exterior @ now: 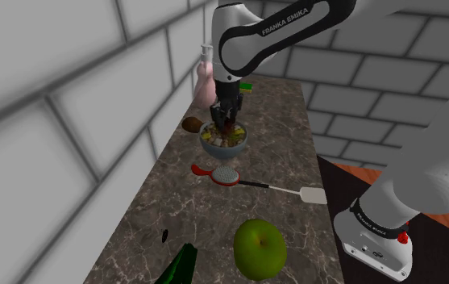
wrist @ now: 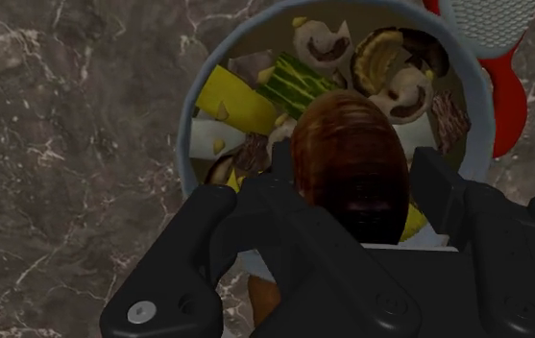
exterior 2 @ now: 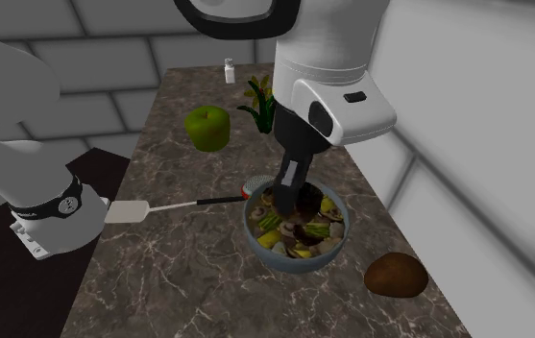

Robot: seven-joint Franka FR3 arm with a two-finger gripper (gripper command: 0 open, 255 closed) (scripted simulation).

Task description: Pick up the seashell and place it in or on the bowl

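A glossy brown seashell (wrist: pixel 350 163) sits clasped between my black fingers, directly over the bowl (wrist: pixel 190 115). The bowl is blue-grey and holds mixed food pieces: yellow and green chunks and mushroom slices. In the shoulder view my gripper (exterior: pixel 229 121) hangs straight down into the bowl (exterior: pixel 222 151) near the wall. In the second exterior view the gripper (exterior 2: pixel 289 200) reaches just inside the bowl's (exterior 2: pixel 294 259) rim, and the shell (exterior 2: pixel 303 200) shows dark between the fingertips. The gripper (wrist: pixel 359 181) is shut on the shell.
A red-framed strainer (exterior: pixel 224 175) and a white-bladed spatula lie just in front of the bowl. A green apple (exterior: pixel 259 248) and a dark green object (exterior: pixel 180 266) lie nearer the counter's end. A brown oval object (exterior: pixel 191 124) and a pink bottle (exterior: pixel 205 85) stand by the wall.
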